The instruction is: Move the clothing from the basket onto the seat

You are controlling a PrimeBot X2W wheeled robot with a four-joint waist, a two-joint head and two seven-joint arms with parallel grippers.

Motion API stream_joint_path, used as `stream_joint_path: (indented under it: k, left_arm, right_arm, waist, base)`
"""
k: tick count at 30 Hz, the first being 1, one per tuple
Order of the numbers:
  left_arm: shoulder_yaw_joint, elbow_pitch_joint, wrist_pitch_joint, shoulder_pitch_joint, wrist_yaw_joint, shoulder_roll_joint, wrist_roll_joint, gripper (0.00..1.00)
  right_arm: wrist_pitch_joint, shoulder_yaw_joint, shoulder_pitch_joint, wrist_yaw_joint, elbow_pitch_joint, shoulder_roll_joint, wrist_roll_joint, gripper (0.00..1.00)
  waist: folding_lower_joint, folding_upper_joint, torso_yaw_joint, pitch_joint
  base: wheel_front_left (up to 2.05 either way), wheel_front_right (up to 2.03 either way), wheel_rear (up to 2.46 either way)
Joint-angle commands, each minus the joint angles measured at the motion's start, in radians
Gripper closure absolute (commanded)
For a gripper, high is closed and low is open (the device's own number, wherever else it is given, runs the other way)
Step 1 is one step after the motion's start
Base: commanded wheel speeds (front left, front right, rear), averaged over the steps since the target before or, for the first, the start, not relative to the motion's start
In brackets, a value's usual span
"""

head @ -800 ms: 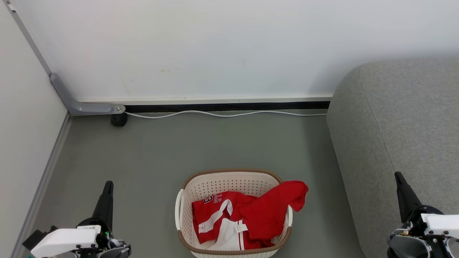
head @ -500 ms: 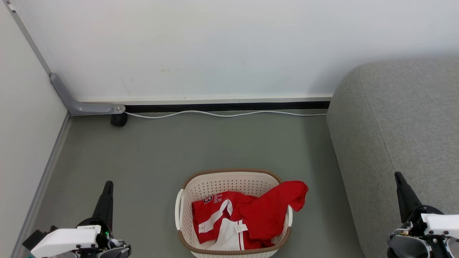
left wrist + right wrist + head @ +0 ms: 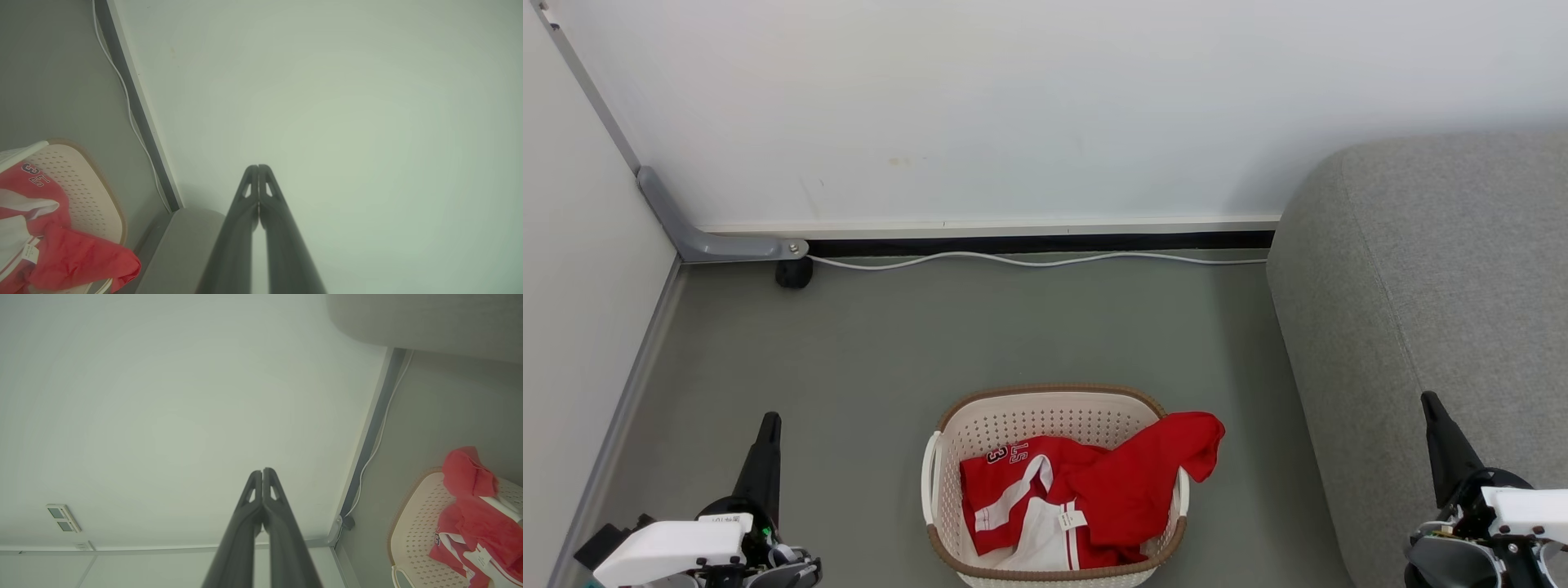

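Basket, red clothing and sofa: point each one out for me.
basket (image 3: 1045,420), head view, perforated back wall
clothing (image 3: 1131,490), head view, plain red fabric
sofa (image 3: 1445,269), head view, grey padded top

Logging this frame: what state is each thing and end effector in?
basket: upright on the floor, loaded.
clothing: heaped in the basket, one fold draped over its rim.
seat: no clothing on its visible part.
left end effector: shut, holding nothing.
right end effector: shut, holding nothing.
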Motion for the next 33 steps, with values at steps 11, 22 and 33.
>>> stream_joint_path:
  k: [11, 22, 33]
  left_arm:
    - [0.032, -0.029, 0.006, -0.058, -0.008, 0.018, -0.004, 1.00]
    - [0.032, -0.029, 0.006, -0.058, -0.008, 0.018, -0.004, 1.00]
    - [-0.004, 0.051, -0.003, 0.032, 0.001, -0.020, 0.001, 0.00]
  right_arm:
    - [0.008, 0.017, -0.016, 0.005, -0.031, -0.010, 0.011, 1.00]
    - [0.008, 0.017, -0.016, 0.005, -0.031, -0.010, 0.011, 1.00]
    - [-0.001, 0.009, 0.023, 0.000, 0.046, 0.018, -0.003, 0.00]
  waist:
    - [0.0000, -0.0001, 0.000, 0.000]
    - [0.0000, -0.0001, 0.000, 0.000]
    - [0.0000, -0.0001, 0.000, 0.002]
  base:
    - [0.00, 0.00, 0.00]
    - [0.00, 0.00, 0.00]
    - [0.00, 0.00, 0.00]
